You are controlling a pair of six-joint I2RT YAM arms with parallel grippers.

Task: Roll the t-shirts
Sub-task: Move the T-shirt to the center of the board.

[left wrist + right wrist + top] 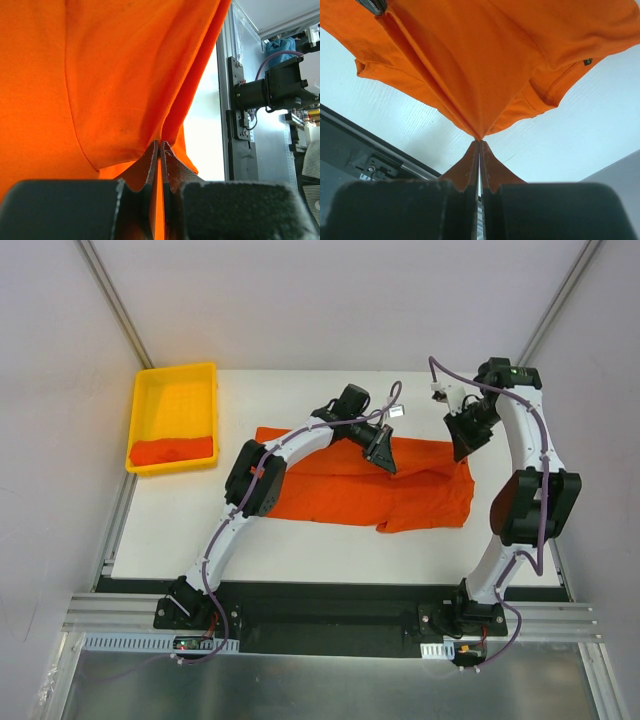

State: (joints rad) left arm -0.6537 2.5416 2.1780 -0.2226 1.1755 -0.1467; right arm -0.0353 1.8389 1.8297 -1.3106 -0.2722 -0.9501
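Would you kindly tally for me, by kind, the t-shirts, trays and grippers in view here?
Orange t-shirts: 2, the t-shirt on the table and the t-shirt in the tray
Yellow tray: 1
Grippers: 2, the left gripper and the right gripper, each pinching the t-shirt on the table
Total: 5

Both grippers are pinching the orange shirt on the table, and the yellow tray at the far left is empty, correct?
No. The yellow tray is not empty: the top external view shows a second t-shirt bunched at its near end. The rest holds: the left gripper and right gripper are each shut on the spread t-shirt.
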